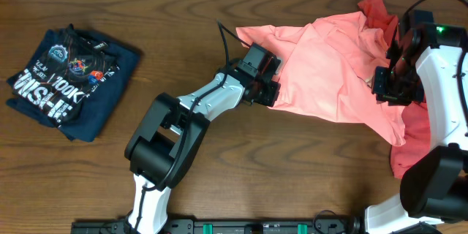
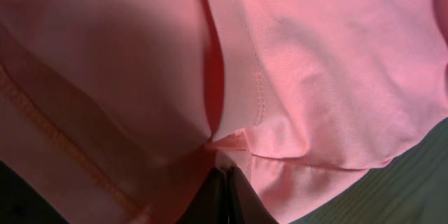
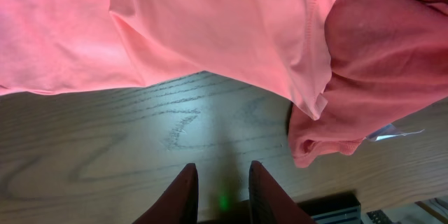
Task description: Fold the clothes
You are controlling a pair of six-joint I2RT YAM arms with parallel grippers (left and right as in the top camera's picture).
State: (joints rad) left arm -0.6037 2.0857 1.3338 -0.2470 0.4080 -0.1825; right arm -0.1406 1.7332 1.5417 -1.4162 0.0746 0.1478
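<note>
Overhead shows the salmon-pink shirt [image 1: 336, 66] lying loose and rumpled on the right half of the bench [image 1: 307, 175], partly on top of a coral-red shirt [image 1: 402, 157] that shows at the far right. A folded navy stack [image 1: 69, 80] sits well apart at the far left. The left end effector [image 1: 269, 88] is at the pink shirt's left edge and the right end effector [image 1: 387, 88] at its right edge, where the two garments overlap. A grab there could catch both shirts and drag the red one into the fold.

Left wrist view has the dark fingers clenched together on a small pucker of pink cloth beside a stitched hem. The bite looks thin, so a quick pull may let the fabric slide out, or lift one layer only and leave a crooked fold.

Right wrist view has the fingers released, spread above bare wood with nothing between them, the pink edge and red bundle lying just ahead. If the left arm pulls before this side takes hold, the shirt will likely bunch up.
</note>
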